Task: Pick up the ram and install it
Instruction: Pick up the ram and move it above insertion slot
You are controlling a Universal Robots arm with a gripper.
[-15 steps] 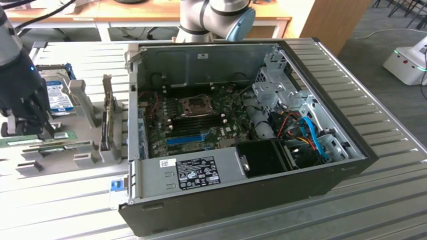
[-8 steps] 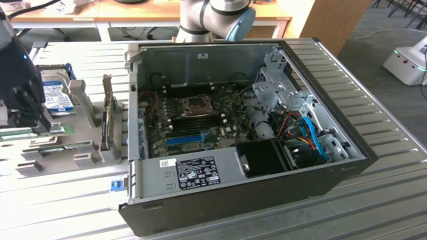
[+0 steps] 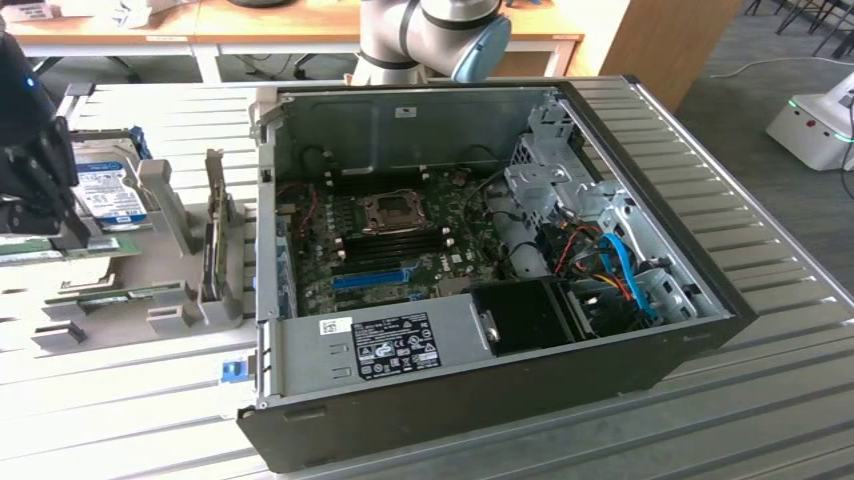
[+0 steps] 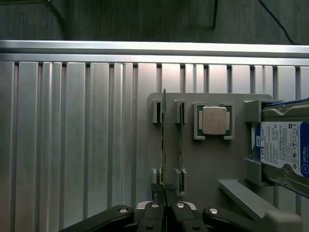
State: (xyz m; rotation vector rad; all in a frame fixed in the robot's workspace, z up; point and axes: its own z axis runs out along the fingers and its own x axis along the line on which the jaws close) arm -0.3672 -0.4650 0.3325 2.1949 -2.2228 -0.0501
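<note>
Item: dark two-fingered gripper [image 4: 164,192], positioned over a flat grey plastic parts holder [image 4: 203,159]. Fingers [image 4: 175,215]: drawn nearly together, pinching the long thin green ram stick [image 4: 164,130] near its middle. Location of that ram stick: held on edge in the air above the holder, lifted out of a pair of small grey slotted posts, now empty. Companion piece: a second, matching green memory stick [image 4: 180,140], upright in the neighbouring pair of posts, just beside the first and clear of the fingers. Same holder, further contents: a square silver-capped processor chip [image 4: 214,120] in a shallow recess next to the sticks, and beyond it a silver hard drive with a blue label [image 4: 282,150] propped in a bracket. Support: ribbed grey metal table [image 3: 747,420]. In the exterior view the holder lies at the left, and a black computer tower case [image 3: 667,350] lies on its side with its panel off, to the right of it. Case contents: green motherboard [image 3: 447,262] with a metal processor socket [image 3: 394,210], a row of dark memory slots [image 3: 400,240] and a long blue expansion slot [image 3: 367,279], all well apart from the held stick. Behind the case: the arm's grey base joint with a blue cap [image 3: 461,40].
</note>
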